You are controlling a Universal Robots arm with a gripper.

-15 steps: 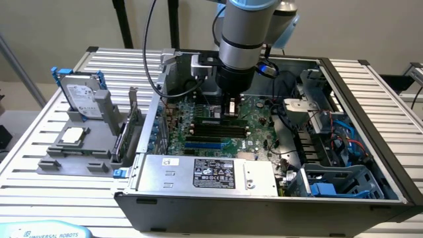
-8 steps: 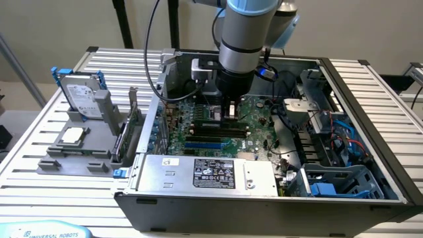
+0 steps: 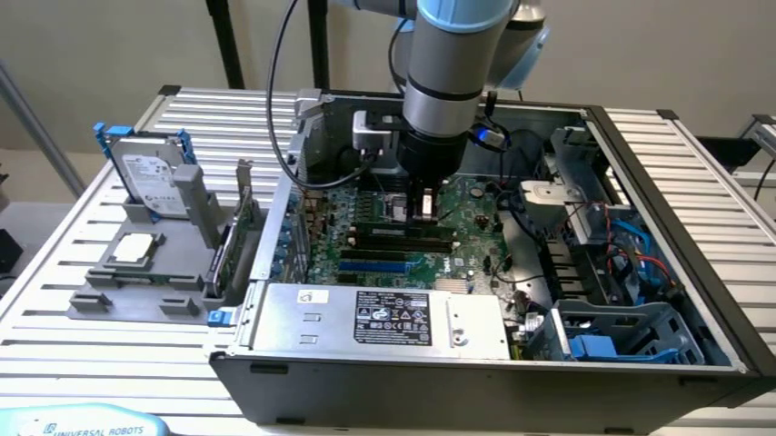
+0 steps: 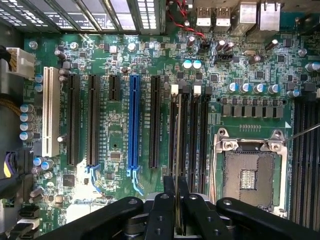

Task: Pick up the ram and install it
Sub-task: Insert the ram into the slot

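Note:
My gripper reaches straight down into the open computer case, just above the motherboard. In the wrist view the gripper has its two black fingers pressed together on the ram. The ram is seen edge-on as a thin grey-green strip. It runs lengthwise over the black memory slots with white end clips, beside the processor socket. Whether the ram touches a slot I cannot tell.
A grey holder on the exterior view's left carries a hard drive, a processor chip and an upright expansion card. The power supply lies along the case front. Cables and a drive cage crowd the right side.

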